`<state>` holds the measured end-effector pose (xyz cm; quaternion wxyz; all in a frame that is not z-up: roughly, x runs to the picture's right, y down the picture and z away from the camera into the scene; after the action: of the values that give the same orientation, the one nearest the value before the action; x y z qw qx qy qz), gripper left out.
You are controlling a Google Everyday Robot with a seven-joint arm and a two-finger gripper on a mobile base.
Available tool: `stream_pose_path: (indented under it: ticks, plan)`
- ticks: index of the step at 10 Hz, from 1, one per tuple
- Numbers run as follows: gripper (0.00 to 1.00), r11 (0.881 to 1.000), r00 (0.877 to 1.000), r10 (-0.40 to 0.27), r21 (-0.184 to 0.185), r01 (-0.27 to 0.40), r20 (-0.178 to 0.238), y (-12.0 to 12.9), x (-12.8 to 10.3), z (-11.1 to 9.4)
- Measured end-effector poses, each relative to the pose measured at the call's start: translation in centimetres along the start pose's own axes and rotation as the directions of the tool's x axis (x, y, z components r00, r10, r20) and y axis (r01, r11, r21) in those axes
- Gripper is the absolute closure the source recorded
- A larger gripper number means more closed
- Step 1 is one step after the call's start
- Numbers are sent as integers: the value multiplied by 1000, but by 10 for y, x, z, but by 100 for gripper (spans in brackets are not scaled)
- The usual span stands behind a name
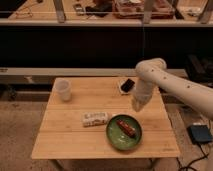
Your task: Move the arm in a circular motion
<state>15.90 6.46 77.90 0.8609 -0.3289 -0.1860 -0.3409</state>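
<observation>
The cream-white arm (pixel 172 85) reaches in from the right edge, bends at a bulbous joint above the table's back right and drops towards the tabletop. Its gripper (pixel 137 105) hangs at the lower end, well above the wooden table (pixel 70 142), right of centre. It is behind and slightly right of a green plate (pixel 114 137). The gripper touches nothing that I can see.
A white cup (pixel 63 90) stands at the table's back left. A wrapped snack bar (pixel 95 118) lies in the middle. A brown snack (pixel 126 127) lies on the green plate. A black object (pixel 128 85) sits at the back edge. A dark shelf unit (pixel 75 45) stands behind the table.
</observation>
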Motion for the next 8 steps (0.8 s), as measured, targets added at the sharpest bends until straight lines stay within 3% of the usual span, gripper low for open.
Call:
stream_pose_path:
  ticks: [2,3,4,6,7,8]
  plan:
    - [100,998,1000,1,56,-1,-8,-72,7,-23]
    - [100,994,999,-31,102,32,-15,-127,-3,-43]
    - [100,990,998,-61,123,63,-17,-155,-16,-52]
    - [100,974,986,-163,157,163,-12,-213,-66,-65]
    - [100,960,974,-225,171,223,-8,-237,-98,-67]
    - [100,937,954,-299,189,295,-3,-258,-139,-69]
